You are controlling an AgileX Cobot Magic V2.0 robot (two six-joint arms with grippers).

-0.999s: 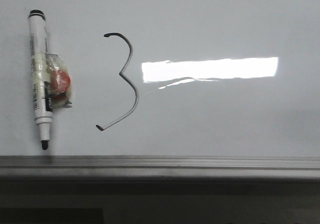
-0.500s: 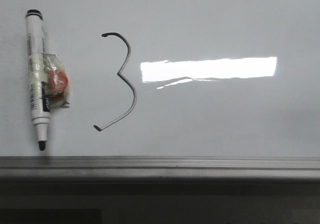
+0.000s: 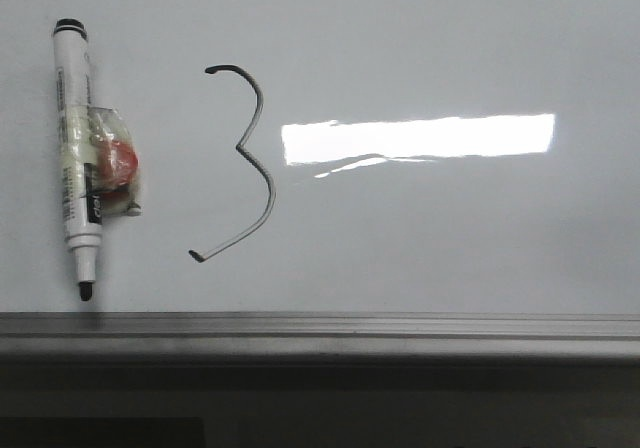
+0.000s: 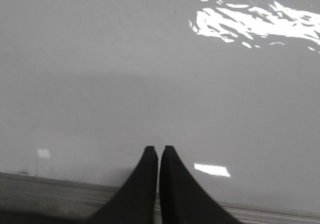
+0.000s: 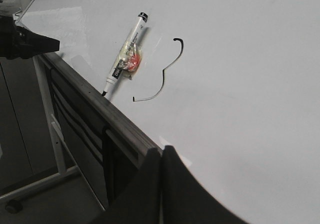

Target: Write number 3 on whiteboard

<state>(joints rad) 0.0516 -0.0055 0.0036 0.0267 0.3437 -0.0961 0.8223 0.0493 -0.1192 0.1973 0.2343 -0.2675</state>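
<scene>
The number 3 (image 3: 245, 163) is drawn in a thin dark line on the glossy whiteboard (image 3: 430, 238); it also shows in the right wrist view (image 5: 162, 74). A white marker (image 3: 76, 158) with a black cap end and a taped red-and-clear lump lies flat on the board left of the 3, tip toward the grey rail (image 3: 320, 325). It shows in the right wrist view (image 5: 125, 51) too. My left gripper (image 4: 159, 149) is shut and empty over bare board near the rail. My right gripper (image 5: 161, 150) is shut and empty at the board's edge, away from the marker.
A bright strip of lamp glare (image 3: 418, 138) lies on the board right of the 3. Below the rail hangs a dark frame with metal legs (image 5: 47, 119). Another dark arm part (image 5: 25, 43) shows beyond the board's corner.
The marker and the 3 have shifted only a few pixels in the front view. Nothing else has visibly moved.
</scene>
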